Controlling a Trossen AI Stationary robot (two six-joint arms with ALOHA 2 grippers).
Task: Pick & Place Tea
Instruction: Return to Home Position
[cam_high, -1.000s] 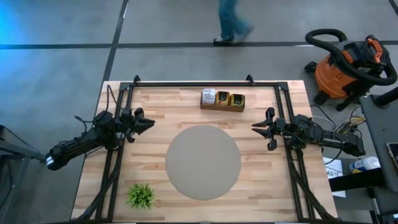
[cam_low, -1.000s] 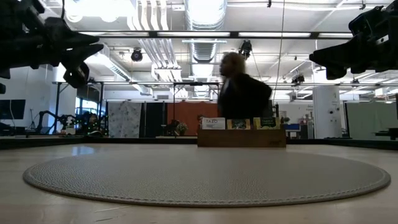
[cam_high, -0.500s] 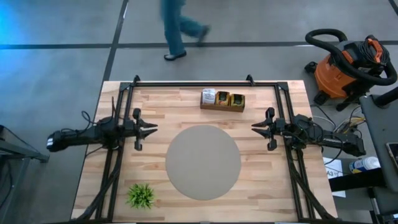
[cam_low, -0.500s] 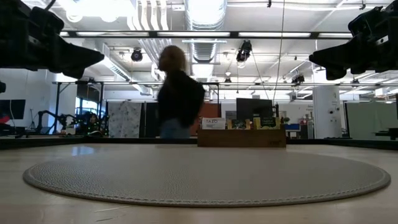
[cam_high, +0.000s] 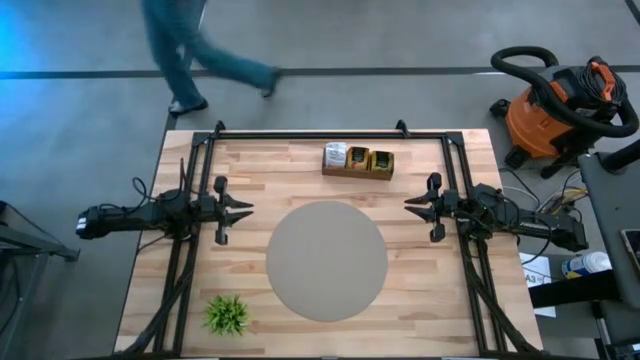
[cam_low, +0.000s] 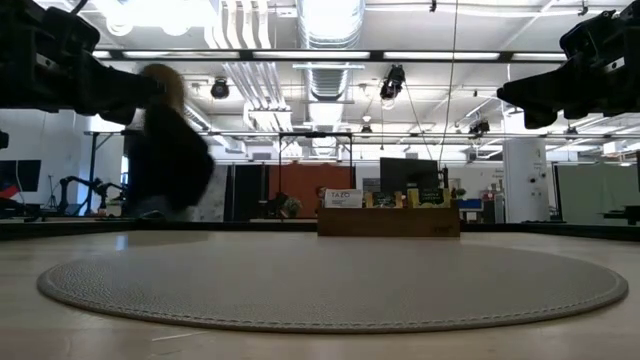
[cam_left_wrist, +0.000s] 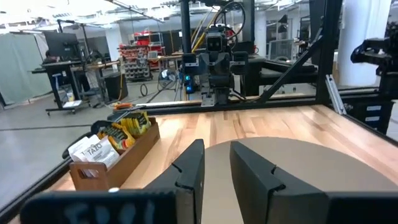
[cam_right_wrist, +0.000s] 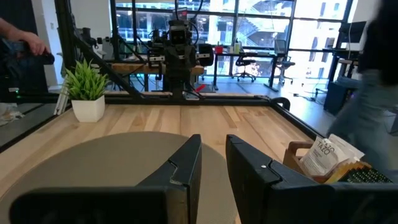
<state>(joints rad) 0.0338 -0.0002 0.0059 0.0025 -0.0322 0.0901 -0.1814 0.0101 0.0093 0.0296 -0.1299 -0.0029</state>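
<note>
Jaws of the left gripper (cam_high: 243, 208) and the right gripper (cam_high: 410, 203) face each other across the light wooden table (cam_high: 250, 170) in the high view. Each gripper is over bare wood just beside the round grey mat (cam_high: 327, 260) that lies between them. Neither holds or touches anything, and from above I cannot tell the width of the opening. Small flat tea sachets (cam_high: 358, 158) stand in the long wooden organizer (cam_high: 357, 172) close to the far edge, white ones at its left end, yellow and dark ones in the rest. A small green plant (cam_high: 227, 314) stands near the front left corner, a person in blue trousers (cam_high: 190, 50) walks on the floor beyond the table, and an orange shop vacuum (cam_high: 545, 115) stands off the far right corner. In the low view both grippers hang high at the two sides, with wide free room under them, and the word TAZO can be read on a white sachet in the organizer. In the left wrist view the two fingers (cam_left_wrist: 189, 177) stand a narrow gap apart with nothing between them, and TAZO shows on the nearest white sachet. The right wrist view shows the same narrow gap with nothing in it, and again a TAZO sachet.
</note>
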